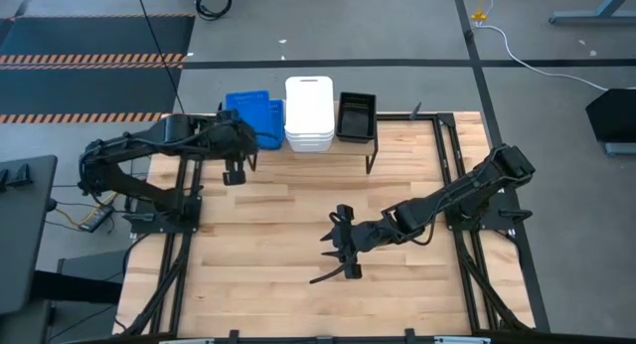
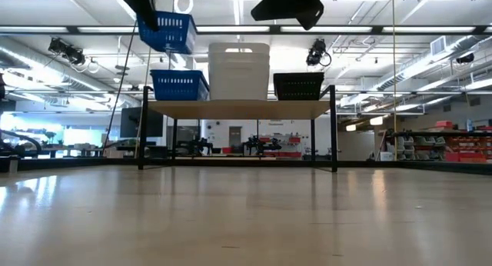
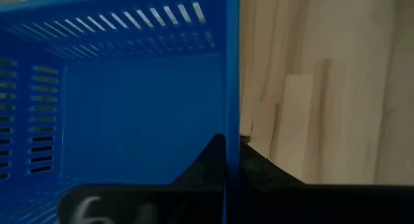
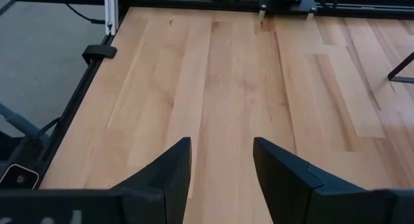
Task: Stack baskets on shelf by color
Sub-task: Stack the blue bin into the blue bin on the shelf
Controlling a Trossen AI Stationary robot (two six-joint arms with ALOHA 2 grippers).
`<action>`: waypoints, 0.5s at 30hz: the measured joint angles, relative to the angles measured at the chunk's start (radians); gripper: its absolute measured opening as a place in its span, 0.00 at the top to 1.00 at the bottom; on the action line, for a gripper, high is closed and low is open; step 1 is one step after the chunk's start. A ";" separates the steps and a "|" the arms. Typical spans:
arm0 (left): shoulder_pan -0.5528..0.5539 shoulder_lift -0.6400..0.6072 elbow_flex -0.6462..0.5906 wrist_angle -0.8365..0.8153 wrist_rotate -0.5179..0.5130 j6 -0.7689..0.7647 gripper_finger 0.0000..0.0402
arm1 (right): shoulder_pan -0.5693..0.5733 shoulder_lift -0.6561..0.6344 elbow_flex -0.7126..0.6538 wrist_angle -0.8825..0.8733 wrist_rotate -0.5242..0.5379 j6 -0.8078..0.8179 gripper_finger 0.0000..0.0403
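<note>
On the shelf (image 2: 238, 108) at the table's far edge stand a blue basket (image 2: 178, 85), a stack of white baskets (image 1: 309, 113) and a black basket (image 1: 356, 115), each resting on its bottom. A second blue basket (image 2: 171, 31) hangs above the blue one, with my left gripper (image 1: 241, 135) shut on it. My right gripper (image 1: 343, 250) stands open over the middle of the table, with only bare wood between its fingers (image 4: 174, 172). My left gripper pinches one wall of the raised blue basket at its rim (image 3: 231, 130), one finger inside the basket and one outside. The fingers slant down from the table's left. The basket is lifted clear, slightly tilted, above the blue basket on the shelf.
The shelf's thin black legs (image 1: 373, 160) stand on the wooden tabletop (image 1: 288, 225). Black frame rails (image 1: 452, 175) run along the table's sides. Bare wood lies between the shelf and the near edge, apart from my right arm.
</note>
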 joint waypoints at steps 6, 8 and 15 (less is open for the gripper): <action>0.081 0.000 0.000 0.099 0.087 0.087 0.98 | 0.000 0.000 0.000 0.000 0.000 0.000 0.57; 0.115 0.000 0.000 0.125 0.130 0.115 0.98 | 0.000 0.000 0.000 0.000 0.000 0.000 0.57; 0.220 0.000 0.000 0.115 0.178 0.177 0.98 | 0.000 0.000 0.000 0.000 0.000 0.000 0.57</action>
